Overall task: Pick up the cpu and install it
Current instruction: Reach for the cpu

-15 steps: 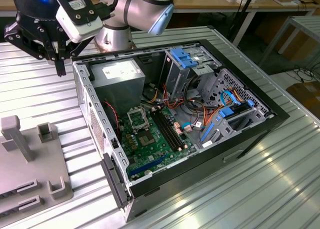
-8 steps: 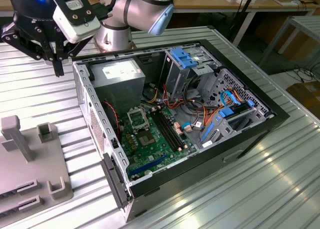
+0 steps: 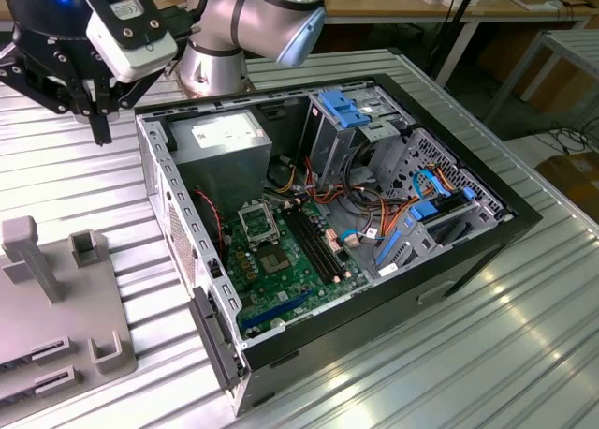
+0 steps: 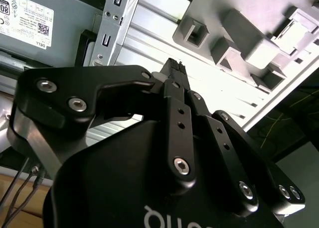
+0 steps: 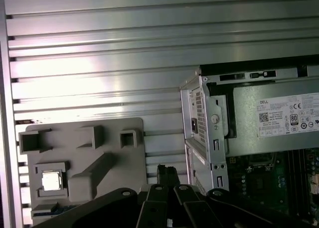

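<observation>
Cpu [image 5: 51, 180] lies flat, silver top up, in a square recess of the grey holder [image 5: 84, 143]. The holder rests on the ribbed table [image 3: 449, 354] beside the open case [image 3: 510, 225], clear of its wall. The gripper [image 3: 99, 122] hangs over the table just outside the case's corner nearest the power supply [image 3: 225, 140], between case and holder. Its fingers [image 4: 174, 71] are drawn together with nothing between them. Inside the case, the socket [image 3: 258, 225] sits on the board near the power supply.
</observation>
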Motion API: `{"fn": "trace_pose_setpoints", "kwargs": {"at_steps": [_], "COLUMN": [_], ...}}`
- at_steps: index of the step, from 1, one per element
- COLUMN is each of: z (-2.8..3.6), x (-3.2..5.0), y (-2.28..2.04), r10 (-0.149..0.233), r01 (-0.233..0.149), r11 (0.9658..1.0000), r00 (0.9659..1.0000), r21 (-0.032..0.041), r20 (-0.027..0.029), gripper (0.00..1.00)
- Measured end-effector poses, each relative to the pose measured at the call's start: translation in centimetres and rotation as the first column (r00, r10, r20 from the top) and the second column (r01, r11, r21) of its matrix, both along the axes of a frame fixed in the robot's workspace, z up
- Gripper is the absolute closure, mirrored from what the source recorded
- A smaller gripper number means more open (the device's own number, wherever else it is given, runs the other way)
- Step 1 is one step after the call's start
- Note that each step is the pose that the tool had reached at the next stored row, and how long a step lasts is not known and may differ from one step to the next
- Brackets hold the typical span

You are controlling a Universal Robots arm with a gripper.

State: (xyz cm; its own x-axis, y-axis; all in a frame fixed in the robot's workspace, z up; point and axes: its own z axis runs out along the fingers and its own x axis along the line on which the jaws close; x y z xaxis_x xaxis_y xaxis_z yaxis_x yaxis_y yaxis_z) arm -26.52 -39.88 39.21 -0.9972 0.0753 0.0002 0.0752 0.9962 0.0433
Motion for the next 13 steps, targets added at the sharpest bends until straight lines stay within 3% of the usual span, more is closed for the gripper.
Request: {"fn": "trace_pose_setpoints", "kwargs": {"at_steps": [13], "z": [-0.05], "x": [-1.14], "y": [0.00], "r10": [0.000], "r01": [0.000], "r11": [1.0000], "r00": [1.0000], "r21": [0.0001], "r20": [-0.0023], "gripper": [0.89]}}
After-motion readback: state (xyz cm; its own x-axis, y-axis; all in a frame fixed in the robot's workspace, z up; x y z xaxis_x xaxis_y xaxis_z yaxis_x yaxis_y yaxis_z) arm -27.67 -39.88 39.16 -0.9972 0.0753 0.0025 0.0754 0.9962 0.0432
